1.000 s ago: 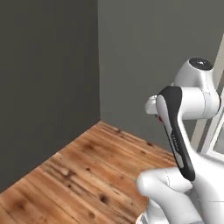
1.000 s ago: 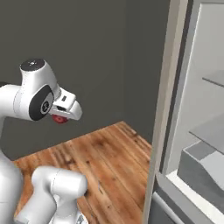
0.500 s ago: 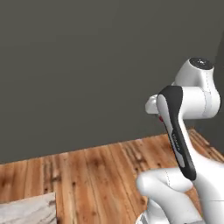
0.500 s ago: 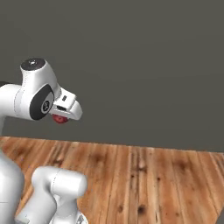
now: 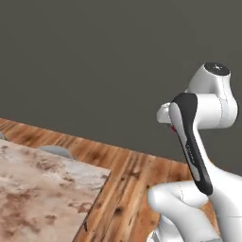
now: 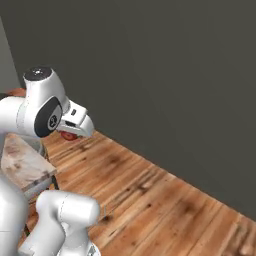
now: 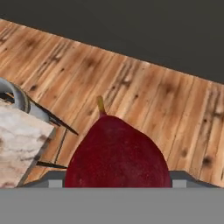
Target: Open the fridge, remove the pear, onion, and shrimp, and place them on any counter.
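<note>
pear (image 7: pixel 117 154), dark red with a short yellowish stem, sits clamped in the gripper (image 6: pixel 70 134) above the wood floor (image 6: pixel 150 200). a red patch shows under the hand in the right base view. compared with half a second ago, both base views have swung: the counter (image 5: pixel 42 189), beige stone with brown marbling, now fills the lower left of the left base view. arm pose is unchanged.

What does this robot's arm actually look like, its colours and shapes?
The arm is smooth, glossy white, built of rounded, bulbous segments. A long black panel with faint lettering runs down one link, and a round dark cap tops the upper joint. In the right base view a dark disc marks the joint's side, and the tool has a boxy white body.
</note>
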Tool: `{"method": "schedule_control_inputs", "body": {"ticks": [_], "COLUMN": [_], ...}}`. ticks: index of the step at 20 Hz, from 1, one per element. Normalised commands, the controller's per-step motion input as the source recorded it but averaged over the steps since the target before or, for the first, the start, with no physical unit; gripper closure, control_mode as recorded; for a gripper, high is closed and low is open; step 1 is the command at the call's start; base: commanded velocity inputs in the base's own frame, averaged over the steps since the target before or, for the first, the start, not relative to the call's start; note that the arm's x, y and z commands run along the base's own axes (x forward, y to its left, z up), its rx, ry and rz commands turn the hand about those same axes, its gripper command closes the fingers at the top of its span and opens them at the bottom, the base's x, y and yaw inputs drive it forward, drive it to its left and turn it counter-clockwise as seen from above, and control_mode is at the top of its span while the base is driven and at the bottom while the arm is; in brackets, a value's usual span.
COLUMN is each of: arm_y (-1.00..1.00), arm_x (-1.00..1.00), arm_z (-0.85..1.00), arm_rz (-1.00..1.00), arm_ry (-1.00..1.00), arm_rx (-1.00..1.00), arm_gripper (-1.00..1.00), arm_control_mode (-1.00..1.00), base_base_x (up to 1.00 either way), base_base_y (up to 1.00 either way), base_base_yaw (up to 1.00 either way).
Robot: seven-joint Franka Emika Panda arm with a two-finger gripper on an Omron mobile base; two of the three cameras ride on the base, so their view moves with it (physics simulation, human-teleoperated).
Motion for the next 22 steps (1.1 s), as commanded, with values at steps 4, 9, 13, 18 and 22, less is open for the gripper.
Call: {"method": "schedule_control_inputs", "body": {"ticks": [4, 9, 13, 18, 22], "arm_y": [0.00, 0.00, 0.00, 0.00, 0.00], "arm_x": [0.00, 0.00, 0.00, 0.00, 0.00], "arm_z": [0.00, 0.00, 0.00, 0.00, 0.00], "arm_rz": [0.00, 0.00, 0.00, 0.00, 0.00], "arm_ry": [0.00, 0.00, 0.00, 0.00, 0.00], "arm_rx": [0.00, 0.00, 0.00, 0.00, 0.00], "arm_gripper": [1.00, 1.00, 1.00, 1.00, 1.00], "arm_control_mode": [1.00, 1.00, 1.00, 1.00, 1.00], "base_base_x": [-0.09, -0.22, 0.00, 0.13, 0.07], "base_base_y": [-0.07, -0.05, 0.09, 0.06, -0.08], "base_base_yaw": [0.99, 0.95, 0.74, 0.49, 0.05]}}
